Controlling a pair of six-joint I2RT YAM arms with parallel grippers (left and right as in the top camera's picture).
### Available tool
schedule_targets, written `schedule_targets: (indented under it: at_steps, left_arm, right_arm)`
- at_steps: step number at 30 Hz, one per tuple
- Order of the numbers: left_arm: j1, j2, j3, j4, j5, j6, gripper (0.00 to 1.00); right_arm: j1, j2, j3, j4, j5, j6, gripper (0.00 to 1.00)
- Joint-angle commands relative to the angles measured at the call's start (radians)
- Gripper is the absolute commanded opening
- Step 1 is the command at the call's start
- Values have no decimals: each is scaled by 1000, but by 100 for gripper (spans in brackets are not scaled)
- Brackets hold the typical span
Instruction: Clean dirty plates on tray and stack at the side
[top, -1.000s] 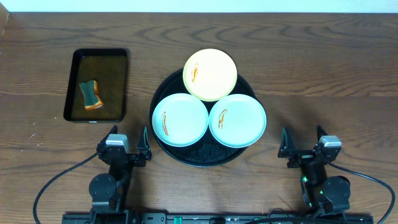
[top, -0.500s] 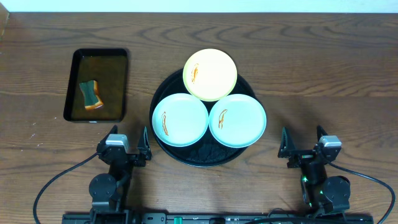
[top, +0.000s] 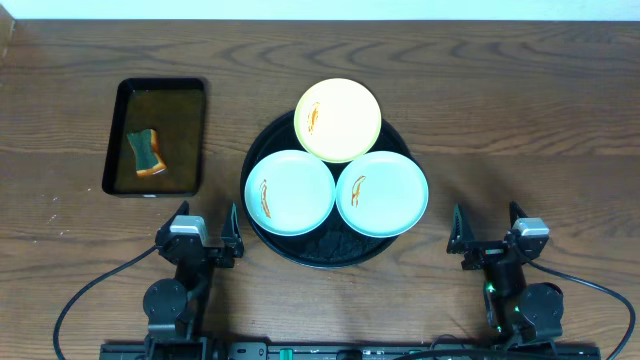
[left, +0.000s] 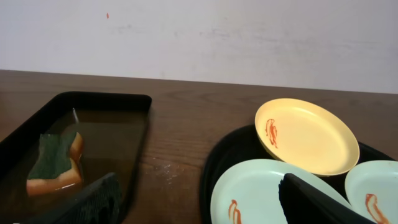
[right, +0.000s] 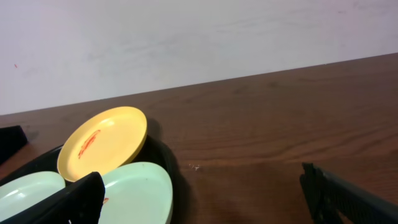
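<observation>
**Black round tray (top: 325, 250) fully loaded; both arms low in the frame, jaws spread**

Wood-grain surface (top: 520, 100) fills the overhead view, and the round tray sits at its centre. Three plates lie on the tray in a triangle. The yellow plate (top: 338, 120) is uppermost; it juts past the tray's upper rim and sits tilted in the left wrist view. Below it, side by side with their edges meeting, are the left mint-blue plate (top: 289, 192) and the right mint-blue plate (top: 382, 193). The yellow plate's lower edge meets both of them. Each plate carries a short orange-brown smear left of its middle. A strip of the tray's textured floor shows beneath the two mint-blue plates.

In the upper left of the frame, well apart from the round tray, lies a rectangular black tray (top: 112, 140) with brownish liquid in it. A sponge (top: 147, 152), green on one face and orange on the other, lies in its lower half.

The left end effector (top: 208, 214) sits at the lower left, just beside the round tray's rim, with its fingers spread wide and nothing between them. The right end effector (top: 485, 214) sits at the lower right, near the tray but apart from it, also spread wide and empty. Neither touches a plate.
</observation>
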Motion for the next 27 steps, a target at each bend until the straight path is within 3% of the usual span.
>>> schedule_targets:
  at_steps: [1,16,18,22,24,27]
  left_arm:
    - [-5,-8,-19,-30,29,13,82]
    - [-5,-8,-19,-20,31,8,82]
    - [-5,-8,-18,38,119,-92,82]
    - [-5,-8,-18,101,517,-486,81]
    - [-5,-8,-18,122,510,-515,81]
    - [-5,-8,-18,275,489,-515,81]
  right_arm:
    - [-11,0,-1,-3,0,-14,99]
    - [-11,0,-1,-3,0,-14,99]
    - [-11,0,-1,-3,0,-14,99]
    - [-11,0,-1,-3,0,-14,99]
    - [-11,0,-1,-3,0,-14,99]
    - [-11,0,-1,-3,0,-14,99]
